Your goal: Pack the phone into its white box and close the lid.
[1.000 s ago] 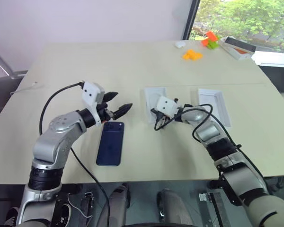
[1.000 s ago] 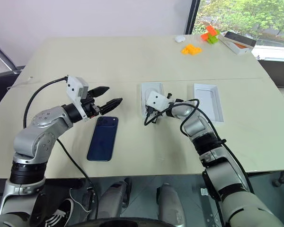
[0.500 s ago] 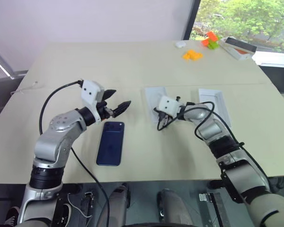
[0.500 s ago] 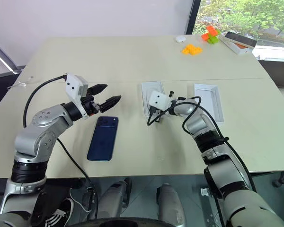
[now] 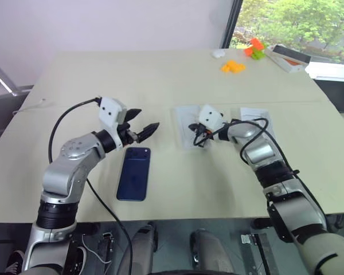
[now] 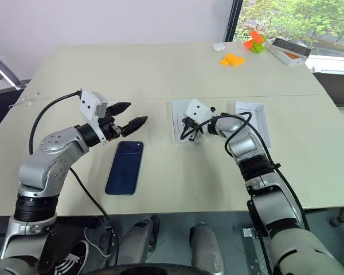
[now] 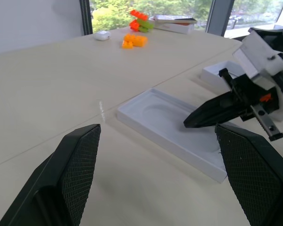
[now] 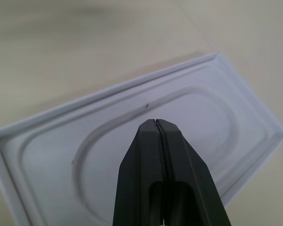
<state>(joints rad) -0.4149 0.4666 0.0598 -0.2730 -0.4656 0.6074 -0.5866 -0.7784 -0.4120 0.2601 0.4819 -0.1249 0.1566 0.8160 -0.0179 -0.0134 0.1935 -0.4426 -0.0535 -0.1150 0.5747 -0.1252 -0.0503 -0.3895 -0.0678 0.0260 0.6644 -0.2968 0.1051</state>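
The dark blue phone (image 5: pixel 133 173) lies flat on the table near the front edge, back side up. My left gripper (image 5: pixel 145 119) hovers open just beyond the phone's far end, with nothing between its fingers. At the table's middle lies the white box (image 5: pixel 184 114), and a white insert with an oval hollow (image 8: pixel 179 110) sits in it. My right gripper (image 5: pixel 197 133) is shut with its tip a little above that insert. To the right lies a second shallow white tray (image 5: pixel 258 117), plain white inside, which looks like the lid turned upside down.
At the far right corner are an orange-and-white box (image 5: pixel 289 57), orange blocks (image 5: pixel 233 66), red and green blocks (image 5: pixel 254 47) and a small white object (image 5: pixel 218 53). A thin cable (image 5: pixel 31 107) lies at the table's left edge.
My right wrist has rolled a little while its shut tip stays over the middle box. The left arm and the phone have not moved.
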